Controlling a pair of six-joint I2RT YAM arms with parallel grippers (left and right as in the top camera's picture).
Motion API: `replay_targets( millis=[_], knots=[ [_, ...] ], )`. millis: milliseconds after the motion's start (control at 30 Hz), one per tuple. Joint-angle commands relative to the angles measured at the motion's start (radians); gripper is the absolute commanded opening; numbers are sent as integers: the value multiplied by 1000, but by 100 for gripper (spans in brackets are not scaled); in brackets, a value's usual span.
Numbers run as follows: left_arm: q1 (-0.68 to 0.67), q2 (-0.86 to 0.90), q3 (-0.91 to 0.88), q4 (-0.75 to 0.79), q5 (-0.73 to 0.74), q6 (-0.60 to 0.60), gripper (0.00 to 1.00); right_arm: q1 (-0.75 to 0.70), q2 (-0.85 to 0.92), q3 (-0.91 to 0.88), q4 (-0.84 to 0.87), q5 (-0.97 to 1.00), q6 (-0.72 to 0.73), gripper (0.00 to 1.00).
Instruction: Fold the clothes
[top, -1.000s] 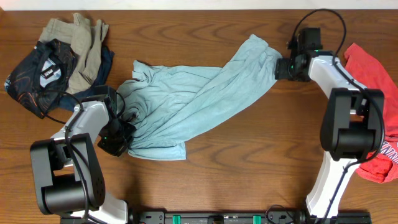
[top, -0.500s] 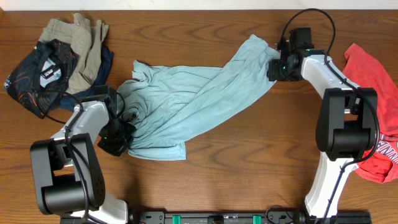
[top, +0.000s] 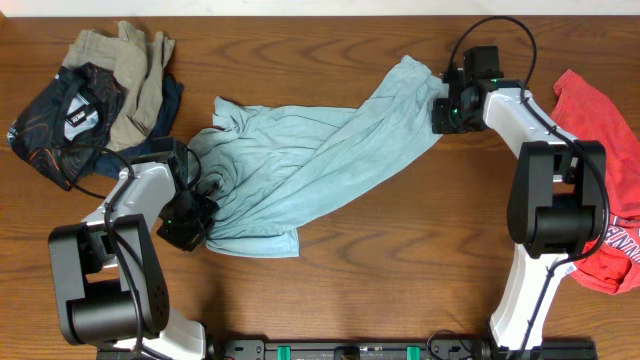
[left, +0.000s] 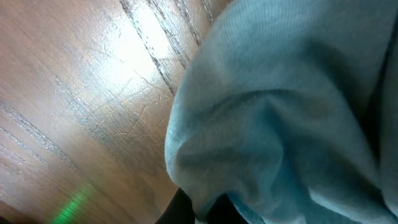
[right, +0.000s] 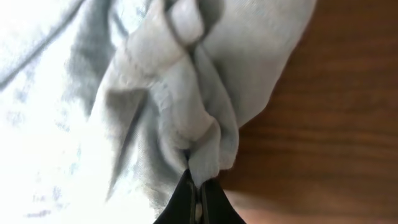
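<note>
A pale blue-grey T-shirt (top: 310, 160) lies crumpled and stretched diagonally across the table. My left gripper (top: 190, 228) is shut on its lower left edge; in the left wrist view the cloth (left: 292, 118) bulges over the dark fingers (left: 186, 208). My right gripper (top: 442, 108) is shut on the shirt's upper right corner, and in the right wrist view a bunched hem (right: 199, 134) is pinched between the closed black fingertips (right: 180, 202). A red T-shirt (top: 605, 150) with white lettering lies at the right edge, partly under the right arm.
A pile of other clothes (top: 95, 95), tan and dark patterned, sits at the back left corner. The wooden table (top: 380, 270) shows in front of the blue shirt. Both arm bases stand at the near edge.
My right gripper moved left onto the shirt's upper right corner and closed on it. The left arm and its hold have not moved.
</note>
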Motion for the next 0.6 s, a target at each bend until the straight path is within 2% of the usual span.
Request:
replay_targets(
  millis=[0,233,567],
  knots=[
    [-2,7,-3,-6,27,57,6,4,14,-10,-73,-3,2,1],
    [-2,-27,77,-32,183,227,6,-76,-175,43,-194,-3,15,1],
    [-2,-278,317,-108,201,368,6,-220,-462,80,-349,-6,10,1]
  ],
)
